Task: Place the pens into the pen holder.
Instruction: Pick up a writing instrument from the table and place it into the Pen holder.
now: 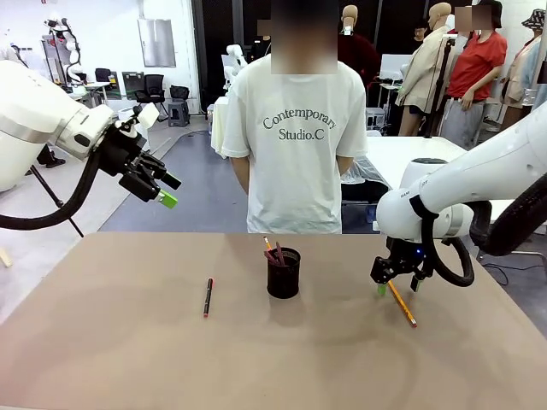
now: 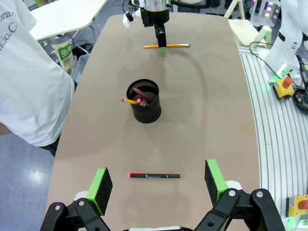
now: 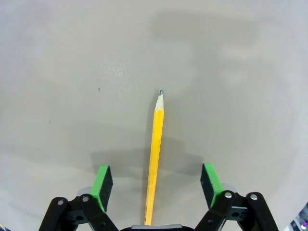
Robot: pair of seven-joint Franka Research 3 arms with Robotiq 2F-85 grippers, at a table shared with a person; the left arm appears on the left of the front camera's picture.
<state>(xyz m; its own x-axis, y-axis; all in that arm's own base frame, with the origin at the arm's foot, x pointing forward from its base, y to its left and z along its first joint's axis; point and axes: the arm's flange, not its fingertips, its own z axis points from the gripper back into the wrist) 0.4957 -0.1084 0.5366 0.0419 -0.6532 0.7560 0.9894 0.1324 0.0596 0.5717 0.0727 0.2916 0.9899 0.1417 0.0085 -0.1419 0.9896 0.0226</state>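
The black mesh pen holder [image 1: 283, 273] [image 2: 143, 102] stands mid-table with a yellow pencil and reddish pens [image 2: 138, 97] inside. A black pen with red ends [image 1: 208, 296] [image 2: 154, 176] lies to its left. An orange-yellow pencil [image 1: 402, 304] [image 3: 155, 154] [image 2: 166, 46] lies to its right. My right gripper [image 1: 397, 284] [image 3: 156, 179] is open and low over this pencil, a green pad on either side of it, neither touching. My left gripper [image 1: 162, 190] [image 2: 158, 180] is open and raised high at the left, looking down on the black pen.
A person in a white T-shirt [image 1: 295, 137] stands at the far edge of the brown table [image 1: 128, 359], hands behind the back. A rail with an emergency-stop button [image 2: 284, 86] runs along the table's side in the left wrist view.
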